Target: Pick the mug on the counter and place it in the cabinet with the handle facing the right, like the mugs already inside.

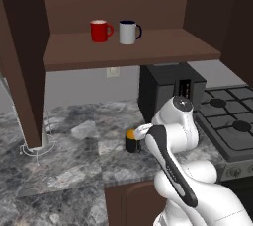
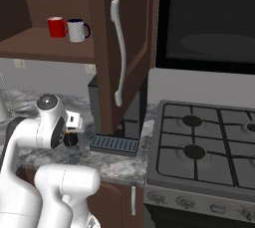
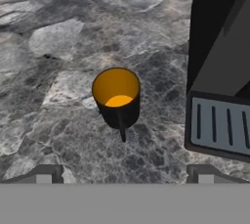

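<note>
While the arm bent low over the surface [image 1: 74, 161], the tool [image 3: 124, 171] hung above the mug [image 3: 117, 98] with its two fingertips [image 3: 44, 174] spread wide, one on each side of the hand view and well apart from the mug, holding nothing. The mug stood upright on the grey marbled stone, its orange-yellow inside open to the camera and its black handle turned toward the tool in the hand view. It sat just beside the black coffee machine [image 1: 168, 89], whose slotted drip tray [image 3: 217, 125] lay near the mug on the stone. From the left base view, the mug [image 1: 131, 142] showed just beyond the arm's white wrist, partly hidden by it; from the right base view, only a dark sliver of it [image 2: 71, 140] could be seen past the hand. Above, the cabinet [image 1: 123, 55] stood open, and on its shelf a red mug [image 1: 100, 31] and a white mug [image 1: 128, 32] stood side by side, close together, the white one's dark handle pointing right. A gas hob [image 2: 209, 147] lay to the right of the coffee machine.
</note>
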Available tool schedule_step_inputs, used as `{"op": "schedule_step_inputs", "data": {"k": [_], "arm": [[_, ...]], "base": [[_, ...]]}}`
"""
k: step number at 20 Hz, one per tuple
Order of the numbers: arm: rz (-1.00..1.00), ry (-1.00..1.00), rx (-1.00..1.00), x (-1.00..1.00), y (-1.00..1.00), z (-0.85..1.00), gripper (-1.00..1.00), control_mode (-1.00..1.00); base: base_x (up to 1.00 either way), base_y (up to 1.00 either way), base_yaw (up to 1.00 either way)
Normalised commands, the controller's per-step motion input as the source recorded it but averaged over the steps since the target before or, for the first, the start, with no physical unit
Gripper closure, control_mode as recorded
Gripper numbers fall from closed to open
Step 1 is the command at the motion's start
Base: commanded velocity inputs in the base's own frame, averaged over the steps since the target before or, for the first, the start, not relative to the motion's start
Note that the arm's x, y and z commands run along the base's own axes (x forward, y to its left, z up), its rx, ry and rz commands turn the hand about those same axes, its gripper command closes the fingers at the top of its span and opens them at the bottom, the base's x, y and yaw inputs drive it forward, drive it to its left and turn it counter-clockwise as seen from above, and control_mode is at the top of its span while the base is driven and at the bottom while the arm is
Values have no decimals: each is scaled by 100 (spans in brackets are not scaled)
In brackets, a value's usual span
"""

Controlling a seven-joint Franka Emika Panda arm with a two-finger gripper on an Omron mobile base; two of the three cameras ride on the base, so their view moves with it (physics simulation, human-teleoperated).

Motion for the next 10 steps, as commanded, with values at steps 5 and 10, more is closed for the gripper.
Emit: {"op": "schedule_step_inputs", "data": {"k": [5,10], "arm": [[1,0,2,6,8,-18,-100,-100],[0,0,2,6,5,-21,-100,-100]], "base": [[0,0,0],[0,0,0]]}}
